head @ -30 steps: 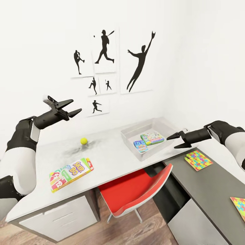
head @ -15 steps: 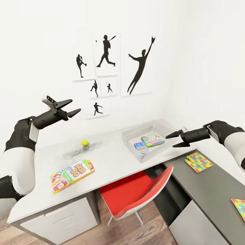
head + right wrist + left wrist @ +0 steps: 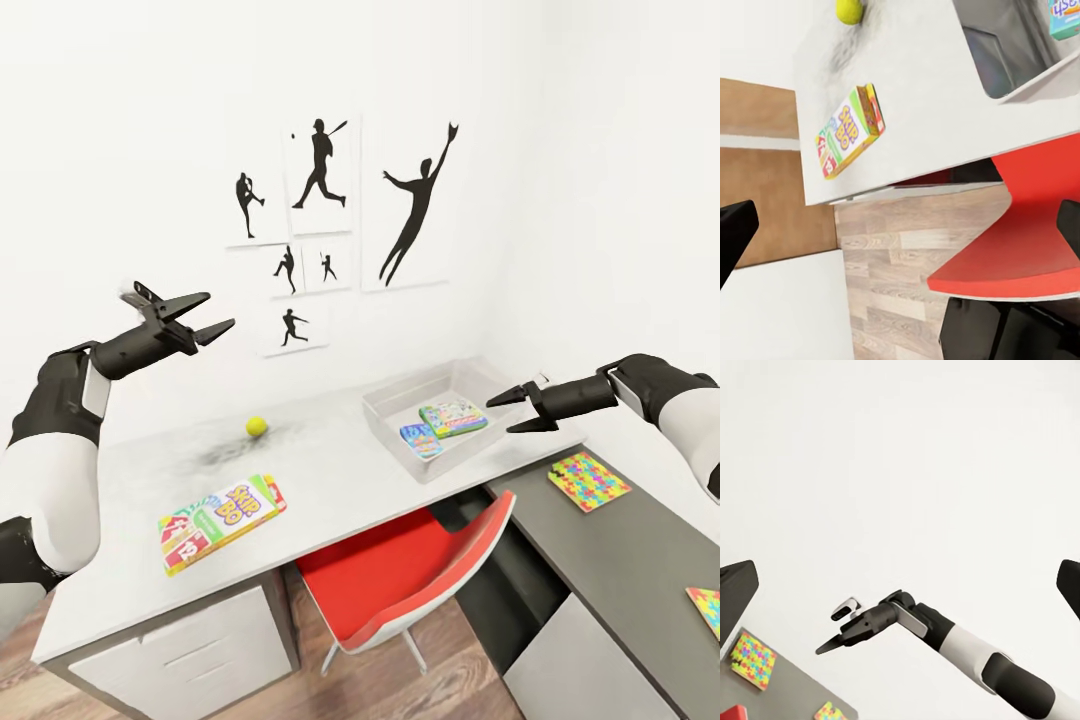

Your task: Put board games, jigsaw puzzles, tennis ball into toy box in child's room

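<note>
Readable text, one item: "SKIP-BO" in large purple letters edged in yellow on the lid of the white, green and red board game box point(image 3: 222, 522), lying flat on the table point(image 3: 330, 470), well apart from the toy box point(image 3: 395, 430); the same wording reads on it in the right wrist view point(image 3: 849, 130). Print on the two game boxes inside the toy box is too small to read

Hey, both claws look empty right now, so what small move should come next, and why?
Probably lower the open left claw toward the tennis ball. It is still held up well short of the ball, which sits loose on the table, while two games already lie in the toy box.
</note>
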Controlling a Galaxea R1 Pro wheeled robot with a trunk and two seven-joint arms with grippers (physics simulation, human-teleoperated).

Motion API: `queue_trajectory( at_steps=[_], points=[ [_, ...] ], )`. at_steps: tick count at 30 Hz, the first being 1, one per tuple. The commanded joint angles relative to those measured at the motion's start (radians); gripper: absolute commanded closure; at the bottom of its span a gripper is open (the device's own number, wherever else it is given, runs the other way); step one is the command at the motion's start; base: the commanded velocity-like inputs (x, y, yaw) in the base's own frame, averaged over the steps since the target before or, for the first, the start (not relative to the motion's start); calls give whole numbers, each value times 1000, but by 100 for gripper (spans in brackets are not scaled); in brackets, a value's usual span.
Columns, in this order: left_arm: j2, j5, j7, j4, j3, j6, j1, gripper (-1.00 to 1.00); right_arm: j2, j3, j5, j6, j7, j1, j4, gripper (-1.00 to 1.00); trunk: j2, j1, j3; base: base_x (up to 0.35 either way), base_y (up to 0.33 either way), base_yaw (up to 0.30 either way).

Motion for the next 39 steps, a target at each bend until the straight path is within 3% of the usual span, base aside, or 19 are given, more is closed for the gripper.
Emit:
queue_trajectory(
  at_steps=[1, 12, 39],
  points=[
    [1, -2, -5, 0, 0, 11, -1, -100, 0, 9, -5, 6, 4, -1, -1, -100, -2, 1, -1, -63, 43, -53],
    [3, -4, -5, 0, -1, 11, 0, -100, -1, 9, -4, 6, 4, -1, 0, -100, -2, 1, 14, -63, 45, -156],
    [4, -4, -5, -3, 0, 10, 1, -100, 0, 7, -4, 6, 2, 0, 0, -100, -2, 1, 33, -103, 1, -258]
  ],
)
